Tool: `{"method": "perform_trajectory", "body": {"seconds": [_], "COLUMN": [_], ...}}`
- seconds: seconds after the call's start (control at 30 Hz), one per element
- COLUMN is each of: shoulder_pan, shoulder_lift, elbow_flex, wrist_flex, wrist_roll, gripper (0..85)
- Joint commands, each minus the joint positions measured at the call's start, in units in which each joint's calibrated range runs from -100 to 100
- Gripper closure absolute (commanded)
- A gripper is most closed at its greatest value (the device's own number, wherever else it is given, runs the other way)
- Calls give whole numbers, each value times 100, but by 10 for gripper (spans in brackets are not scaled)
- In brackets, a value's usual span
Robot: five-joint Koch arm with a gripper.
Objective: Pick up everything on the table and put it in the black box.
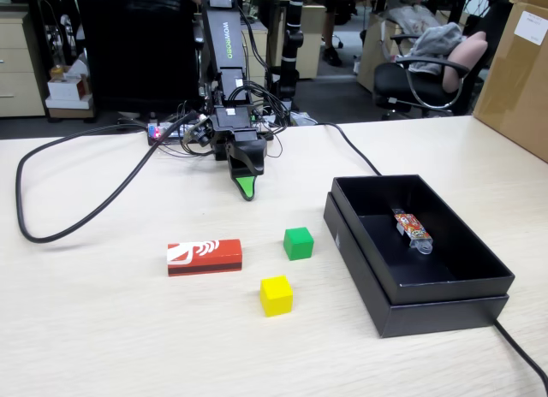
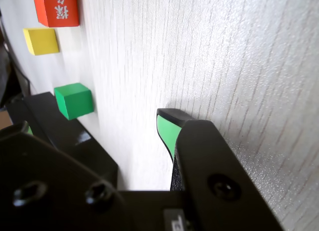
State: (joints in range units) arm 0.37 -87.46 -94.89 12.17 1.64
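Three small blocks lie on the pale wood-grain laminate desk (image 1: 103,328): a green cube (image 1: 298,243), a yellow cube (image 1: 276,295) and a longer red rectangular block (image 1: 204,257) with a white logo on its top face. All three are matte, sharp-edged solids, and each sits apart from the others. In the fixed view the red block lies leftmost, the green cube sits to its right, and the yellow cube sits nearer the camera between them. To the right stands the black box (image 1: 377,299), a shallow rectangular matte cardboard tray with a stepped double rim. Inside it, near the far right wall, lies a small wrapped packet (image 1: 413,229) with orange print and clear ends. A black cable (image 1: 51,226) loops across the left of the desk.

The arm (image 1: 224,46) reaches forward from its base at the far desk edge, and the pincer (image 1: 247,190) points down with its green-faced tip close to the desk surface, behind the blocks. The pincer is empty, and in the wrist view its fingers (image 2: 167,129) stand spread apart.
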Motion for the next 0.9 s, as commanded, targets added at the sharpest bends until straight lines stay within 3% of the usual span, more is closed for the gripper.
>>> {"method": "perform_trajectory", "body": {"seconds": [0.0, 0.37, 0.57, 0.87], "shoulder_pan": [-24, 127, 34, 249], "shoulder_lift": [-15, 112, 387, 2372], "elbow_flex": [-58, 132, 2580, 6479], "wrist_flex": [-107, -124, -3632, -6500], "wrist_roll": [-20, 117, 195, 459], "gripper": [358, 367, 370, 371]}}
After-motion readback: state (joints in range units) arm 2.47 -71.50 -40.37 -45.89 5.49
